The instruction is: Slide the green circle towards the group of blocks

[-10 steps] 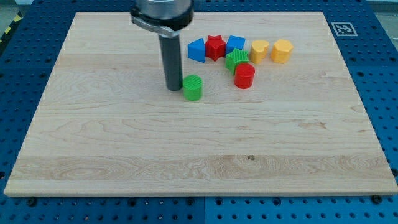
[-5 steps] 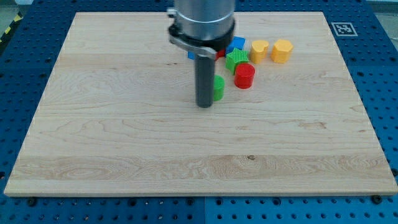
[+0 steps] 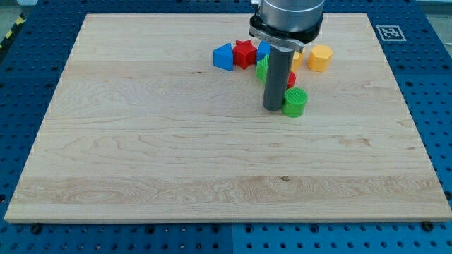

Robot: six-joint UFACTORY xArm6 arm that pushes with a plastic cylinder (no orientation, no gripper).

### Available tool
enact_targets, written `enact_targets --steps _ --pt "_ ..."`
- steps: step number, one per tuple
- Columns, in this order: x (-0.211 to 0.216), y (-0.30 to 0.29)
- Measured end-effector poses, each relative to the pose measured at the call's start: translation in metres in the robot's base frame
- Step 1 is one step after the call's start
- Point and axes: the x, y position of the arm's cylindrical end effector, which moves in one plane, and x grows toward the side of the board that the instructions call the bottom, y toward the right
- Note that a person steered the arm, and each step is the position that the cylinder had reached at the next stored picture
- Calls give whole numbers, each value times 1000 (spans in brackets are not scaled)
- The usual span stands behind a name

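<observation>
**Pale wooden board on a blue perforated bench**

A light wooden board [image 3: 176, 162] with fine horizontal grain fills most of the frame, its far edge narrower than its near edge. Around it on all sides lies a blue surface [image 3: 21, 85] dotted with regular rows of small holes. A black-and-white square marker [image 3: 388, 32] sits at the board's upper right corner. In the upper left corner of the frame a strip of yellow-and-black striped tape [image 3: 10, 32] runs diagonally. Lighting is even and soft.
</observation>
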Motion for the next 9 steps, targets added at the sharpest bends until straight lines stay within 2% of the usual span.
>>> enact_targets --steps 2,3,4,5,6,9 --pt "10 -29" --pt "64 0" --pt "81 71" --pt "61 112" --pt "27 112" --pt "12 53"
